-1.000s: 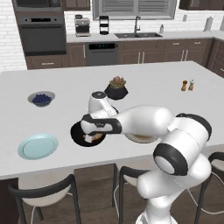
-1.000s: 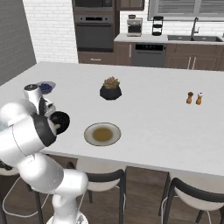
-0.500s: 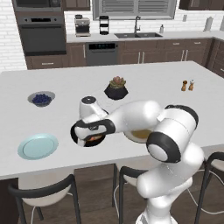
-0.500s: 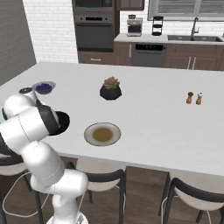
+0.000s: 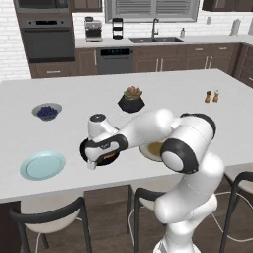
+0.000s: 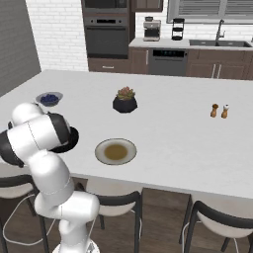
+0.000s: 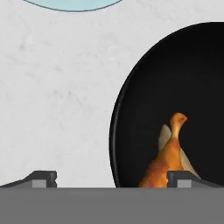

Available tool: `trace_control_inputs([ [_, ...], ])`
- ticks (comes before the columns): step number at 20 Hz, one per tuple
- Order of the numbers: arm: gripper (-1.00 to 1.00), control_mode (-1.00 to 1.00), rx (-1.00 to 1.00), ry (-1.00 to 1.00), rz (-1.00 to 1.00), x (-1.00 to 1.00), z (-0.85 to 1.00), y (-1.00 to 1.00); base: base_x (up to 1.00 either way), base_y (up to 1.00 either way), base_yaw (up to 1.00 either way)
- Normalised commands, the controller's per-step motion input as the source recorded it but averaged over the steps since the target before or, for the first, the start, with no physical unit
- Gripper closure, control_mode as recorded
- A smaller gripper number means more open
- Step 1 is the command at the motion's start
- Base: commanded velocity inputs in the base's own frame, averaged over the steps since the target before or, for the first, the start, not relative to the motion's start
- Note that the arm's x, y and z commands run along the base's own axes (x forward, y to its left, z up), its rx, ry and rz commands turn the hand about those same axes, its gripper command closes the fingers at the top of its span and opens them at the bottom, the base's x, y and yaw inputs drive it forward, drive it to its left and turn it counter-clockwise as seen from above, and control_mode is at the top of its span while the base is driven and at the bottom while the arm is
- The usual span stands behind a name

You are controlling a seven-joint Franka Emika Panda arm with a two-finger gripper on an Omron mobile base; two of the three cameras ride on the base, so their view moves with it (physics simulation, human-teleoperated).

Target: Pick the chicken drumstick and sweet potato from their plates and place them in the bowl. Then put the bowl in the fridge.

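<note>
The glossy black bowl (image 7: 175, 100) stands on the white counter, and the chicken drumstick (image 7: 168, 157) lies inside it, bone end up in the hand view. A pale tan piece (image 7: 163, 136) pokes out from under the drumstick; it looks like the sweet potato. My gripper (image 7: 116, 179) hangs open just above the bowl's rim, one fingertip (image 7: 43, 178) over bare counter and the other over the bowl's inside. In the left base view the gripper (image 5: 94, 160) is at the bowl's (image 5: 101, 159) left edge. The light blue plate (image 5: 43, 164) looks empty, and the beige plate (image 6: 115, 151) holds something brown. The fridge is out of view.
A small grey bowl of blueberries (image 5: 47, 111) sits at the counter's far left. A black succulent pot (image 5: 131, 101) stands mid-counter, and two shakers (image 5: 211, 96) stand far right. Stools (image 5: 49, 220) line the near counter edge. Oven and sink run along the back wall.
The hand has slid a little to the left over the bowl, and the elbow has swung round behind it. The jaws have stayed open.
</note>
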Motion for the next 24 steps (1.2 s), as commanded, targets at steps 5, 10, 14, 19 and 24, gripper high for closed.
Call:
trace_control_inputs([
  [5,-1.0,-1.0,-0.01,0.03,0.0,0.11,-0.15,0.04,0.0,0.0,0.0],
  [10,-1.0,-1.0,-0.02,0.04,0.0,0.29,-0.08,0.01,0.0,0.0,0.0],
  [14,-1.0,-1.0,-0.04,0.04,0.0,0.08,-0.07,0.13,0.0,0.0,0.0],
  [19,-1.0,-1.0,-0.04,0.05,0.0,0.0,-0.22,0.22,0.0,0.0,0.0],
  [24,-1.0,-1.0,-0.04,0.01,0.0,0.0,-0.17,0.17,0.0,0.0,0.0],
])
